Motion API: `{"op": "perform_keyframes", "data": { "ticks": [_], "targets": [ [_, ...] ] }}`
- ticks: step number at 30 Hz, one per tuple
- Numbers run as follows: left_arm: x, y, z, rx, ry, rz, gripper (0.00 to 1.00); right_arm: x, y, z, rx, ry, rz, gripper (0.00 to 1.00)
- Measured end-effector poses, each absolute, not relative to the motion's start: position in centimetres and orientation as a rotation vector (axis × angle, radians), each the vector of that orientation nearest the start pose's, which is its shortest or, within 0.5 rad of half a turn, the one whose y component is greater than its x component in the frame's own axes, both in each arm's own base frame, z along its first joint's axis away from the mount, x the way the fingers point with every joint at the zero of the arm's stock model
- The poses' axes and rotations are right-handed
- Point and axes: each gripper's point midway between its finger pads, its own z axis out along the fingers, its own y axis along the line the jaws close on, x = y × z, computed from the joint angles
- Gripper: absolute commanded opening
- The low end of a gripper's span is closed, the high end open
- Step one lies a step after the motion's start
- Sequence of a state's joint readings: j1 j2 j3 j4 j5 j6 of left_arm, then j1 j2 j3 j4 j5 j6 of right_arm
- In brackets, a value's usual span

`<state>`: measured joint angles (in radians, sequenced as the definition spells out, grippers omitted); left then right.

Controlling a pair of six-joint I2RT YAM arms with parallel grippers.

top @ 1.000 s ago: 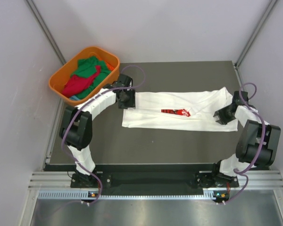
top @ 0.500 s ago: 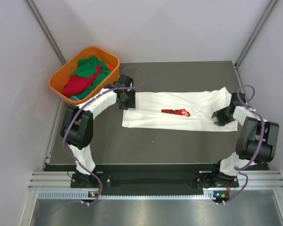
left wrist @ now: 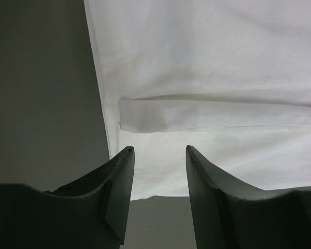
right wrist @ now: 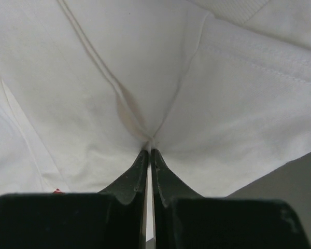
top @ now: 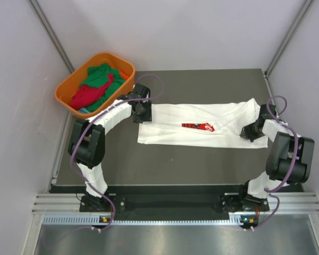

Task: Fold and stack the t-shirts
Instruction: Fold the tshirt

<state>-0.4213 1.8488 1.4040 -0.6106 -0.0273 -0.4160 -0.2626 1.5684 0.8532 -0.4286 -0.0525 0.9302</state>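
Bare tabletop (top: 175, 164) along white t-shirt (top: 191, 114) hem

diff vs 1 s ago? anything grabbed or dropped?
The right gripper closed on the right end of the white t-shirt, pinching a pucker of cloth; its arm lowered slightly first. Nothing was let go. Unchanged: the left gripper is still open over the shirt's left edge, the shirt lies flat as before, and the basket has not moved.
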Motion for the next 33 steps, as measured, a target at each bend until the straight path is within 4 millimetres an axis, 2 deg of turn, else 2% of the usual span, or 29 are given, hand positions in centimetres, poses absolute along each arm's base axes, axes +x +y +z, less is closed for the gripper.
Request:
{"op": "perform_keyframes", "data": {
  "ticks": [3,5,9,13,17,22,33],
  "targets": [
    [38.9,-18.2,8.1,-0.011,2.642,-0.217,0.49,32.6,-4.2,3.2,1.507,2.284,0.258,0.0],
    [39.0,-17.9,8.2,-0.018,2.64,-0.189,0.49,33.7,-3.9,4.3,1.465,2.273,0.279,0.0],
    [39.3,-17.1,8.5,-0.034,2.627,-0.129,0.49,37.0,-2.5,7.3,1.332,2.24,0.376,0.0],
    [39.2,-16.6,8.6,-0.042,2.628,-0.092,0.49,40.7,0.0,9.6,1.18,2.229,0.481,0.0],
    [39.2,-16.3,9.0,-0.047,2.621,-0.078,0.49,43.0,2.5,9.9,1.05,2.25,0.569,0.0],
    [39.3,-16.1,9.5,-0.053,2.604,-0.069,0.49,45.2,4.8,10.0,0.911,2.278,0.628,0.0],
    [38.8,-15.9,8.8,-0.069,2.619,-0.054,0.47,47.9,4.9,10.5,0.859,2.25,0.629,0.0]
  ]
}}
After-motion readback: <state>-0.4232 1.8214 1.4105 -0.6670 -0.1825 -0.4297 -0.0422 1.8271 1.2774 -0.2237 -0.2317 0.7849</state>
